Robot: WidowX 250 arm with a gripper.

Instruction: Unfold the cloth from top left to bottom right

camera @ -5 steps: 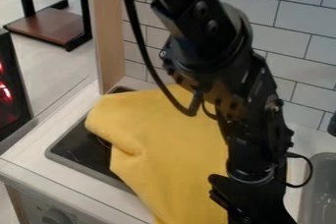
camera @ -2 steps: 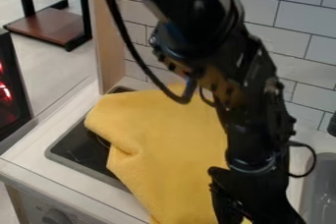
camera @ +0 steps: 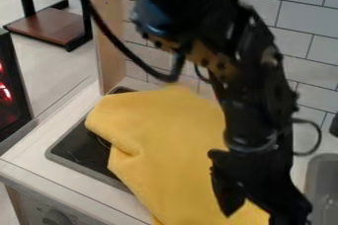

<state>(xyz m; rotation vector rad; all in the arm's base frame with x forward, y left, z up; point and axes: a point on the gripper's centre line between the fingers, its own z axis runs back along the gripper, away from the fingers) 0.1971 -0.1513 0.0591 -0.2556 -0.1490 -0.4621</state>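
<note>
1. The black two-finger gripper (camera: 259, 216) is low at the front right, over the bottom-right part of the yellow cloth (camera: 172, 145). Its fingers stand apart, with yellow fabric visible between them; nothing appears clamped.
2. The step in hand looks like leaving the bottom-right part laid out. Before any travel, the fingers should be well free of the pile, then lift straight up; a sideways exit could snag the plush and drag the layer back.
3. If that part needs another pull, pinch only the top layer near its edge and draw it low toward the bottom right. Too deep a bite would bring the whole cloth along.
4. The cloth lies across the black cooktop (camera: 82, 147) and reaches over the counter's front edge at the bottom. A thick, rumpled fold runs down its left side, so the unfolding seems well along but not flat. The overhang could make it slip.
5. Around it are the pale countertop (camera: 33, 155), a grey sink basin (camera: 321, 189) at right and a control knob (camera: 56, 217) below.
6. Behind rise grey wall tiles (camera: 304, 31) and a light wooden panel (camera: 111, 36); beyond, a brown wooden platform (camera: 49, 26) sits on the floor.
</note>
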